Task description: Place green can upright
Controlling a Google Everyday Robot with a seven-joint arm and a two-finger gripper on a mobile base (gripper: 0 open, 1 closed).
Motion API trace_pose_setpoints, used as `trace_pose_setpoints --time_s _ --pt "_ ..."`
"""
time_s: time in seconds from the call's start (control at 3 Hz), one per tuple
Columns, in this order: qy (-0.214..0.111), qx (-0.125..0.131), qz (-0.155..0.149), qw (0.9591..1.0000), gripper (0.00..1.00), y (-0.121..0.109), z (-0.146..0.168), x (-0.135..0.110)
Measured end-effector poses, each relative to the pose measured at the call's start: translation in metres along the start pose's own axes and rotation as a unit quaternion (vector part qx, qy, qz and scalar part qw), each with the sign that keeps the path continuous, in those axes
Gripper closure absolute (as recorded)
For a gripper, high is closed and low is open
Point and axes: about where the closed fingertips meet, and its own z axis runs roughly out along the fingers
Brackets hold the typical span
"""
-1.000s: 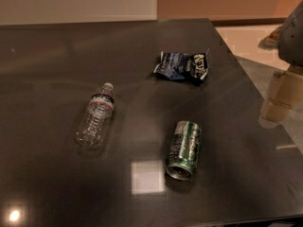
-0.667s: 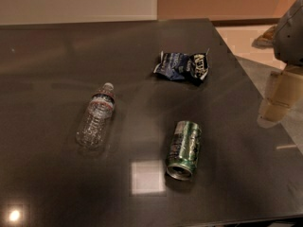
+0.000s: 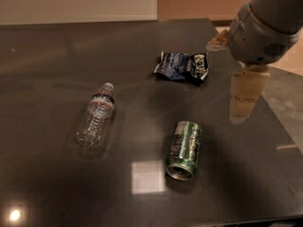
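Gripper: we log it above the right edge of the dark table; open.
Green can: on its side, left of the gripper and nearer us, bare tabletop all round.
Snack bag: behind the can. Water bottle: further left.

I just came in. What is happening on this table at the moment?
A one-armed robot is meant to stand the green can upright. The can lies on its side on the dark table, untouched, top toward the camera. The gripper hangs near the table's right edge, apart from the can. A water bottle, also on its side, and a blue snack bag lie nearby.
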Motion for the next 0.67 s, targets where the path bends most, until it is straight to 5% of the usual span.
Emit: trace_pose_setpoints --time_s 0.33,0.67 --pt "-0.013 -0.026 -0.088 0.9957 0.0 0.002 0.02 -0.029" --pt "-0.012 -0.048 -0.18 0.9824 0.0 0.014 0.035 -0.047"
